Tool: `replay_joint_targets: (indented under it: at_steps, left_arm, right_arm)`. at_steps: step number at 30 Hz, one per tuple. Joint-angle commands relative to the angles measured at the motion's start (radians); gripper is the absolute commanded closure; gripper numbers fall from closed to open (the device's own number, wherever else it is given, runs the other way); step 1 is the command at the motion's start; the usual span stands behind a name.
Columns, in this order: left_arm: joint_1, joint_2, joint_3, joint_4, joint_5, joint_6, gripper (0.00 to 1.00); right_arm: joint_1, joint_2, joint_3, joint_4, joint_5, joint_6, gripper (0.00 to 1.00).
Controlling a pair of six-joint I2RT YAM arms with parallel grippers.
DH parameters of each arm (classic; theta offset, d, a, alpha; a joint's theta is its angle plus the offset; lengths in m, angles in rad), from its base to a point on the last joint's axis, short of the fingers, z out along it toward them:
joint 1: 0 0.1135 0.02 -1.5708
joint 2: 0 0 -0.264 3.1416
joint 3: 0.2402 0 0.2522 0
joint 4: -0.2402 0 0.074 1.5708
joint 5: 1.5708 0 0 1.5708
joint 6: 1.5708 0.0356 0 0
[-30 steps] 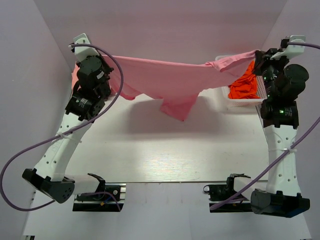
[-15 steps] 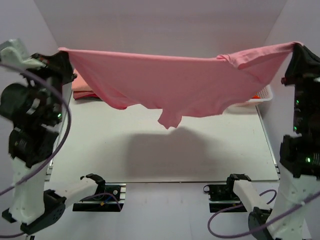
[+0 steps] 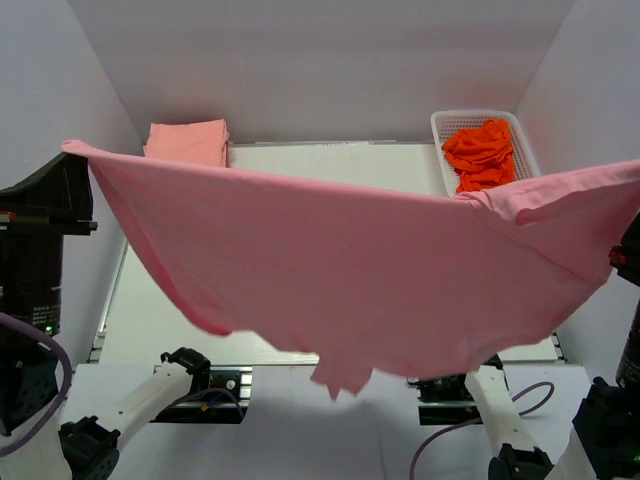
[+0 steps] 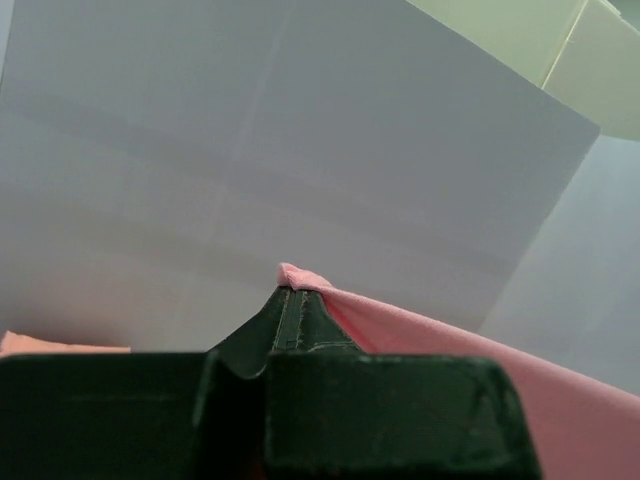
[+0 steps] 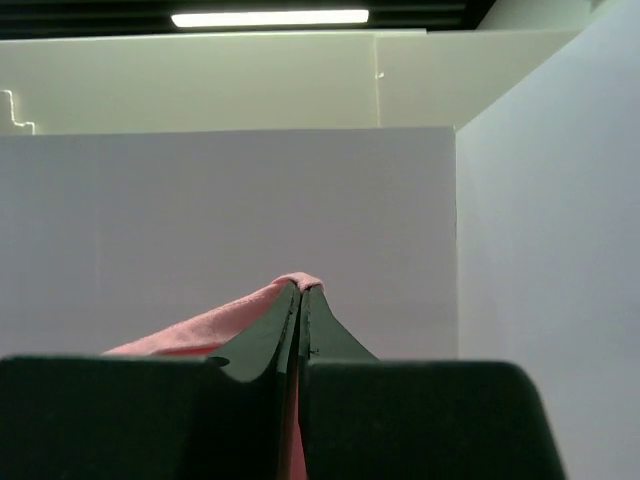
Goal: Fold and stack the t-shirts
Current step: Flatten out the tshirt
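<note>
Item 1, pink shirt [image 3: 350, 270]. We see it spread wide in the air, above the table [image 3: 330, 160] and near the top camera. Its long axis runs left to right across the top view. The top edge is taut and dips toward the middle, and the body hangs below it. One sleeve [image 3: 340, 378] dangles at the lower middle. A seamed bunch at upper right may be the collar or the other sleeve; we cannot tell which.

Item 2, left gripper [image 4: 293, 300]. Jaws are pinched together on the shirt's left corner, and cloth trails off to the right in its wrist view.

Item 3, right gripper [image 5: 301, 290]. Jaws are clamped on the right corner, with cloth falling to the left.

Item 4, peach shirt [image 3: 187, 142]. It lies folded flat at the table's far left corner.

Item 5, orange shirts [image 3: 483, 152]. They are crumpled in the basket [image 3: 440, 125] at the far right.

View notes. Only the top view shows the full span, the table, and item 5. The wrist views show the closed fingertips, each against bare white walls [image 5: 230, 220].
</note>
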Motion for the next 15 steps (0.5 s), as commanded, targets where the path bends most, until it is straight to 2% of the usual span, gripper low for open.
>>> replay_joint_targets:
  at_steps: [1, 5, 6, 9, 10, 15]
  left_arm:
    - [0.007, 0.016, -0.039, -0.030, -0.011, -0.033, 1.00]
    - [0.007, -0.009, -0.191, -0.012, -0.068, -0.088, 1.00]
    - [0.007, -0.009, -0.214, -0.012, -0.109, -0.101, 1.00]
    - [0.007, 0.017, -0.317, -0.023, -0.183, -0.140, 1.00]
    - [0.007, 0.017, -0.385, -0.023, -0.198, -0.154, 1.00]
    - [0.007, 0.158, -0.567, -0.014, -0.280, -0.259, 1.00]
  right_arm:
    - [-0.001, 0.035, -0.036, -0.046, 0.045, 0.029, 1.00]
    - [-0.001, 0.041, -0.153, -0.017, 0.028, 0.056, 1.00]
    - [-0.001, 0.041, -0.250, 0.021, 0.005, 0.061, 1.00]
    - [0.001, 0.040, -0.387, 0.064, -0.055, 0.098, 1.00]
    - [-0.001, 0.041, -0.492, 0.102, -0.099, 0.107, 1.00]
    - [-0.001, 0.136, -0.742, 0.231, -0.176, 0.202, 1.00]
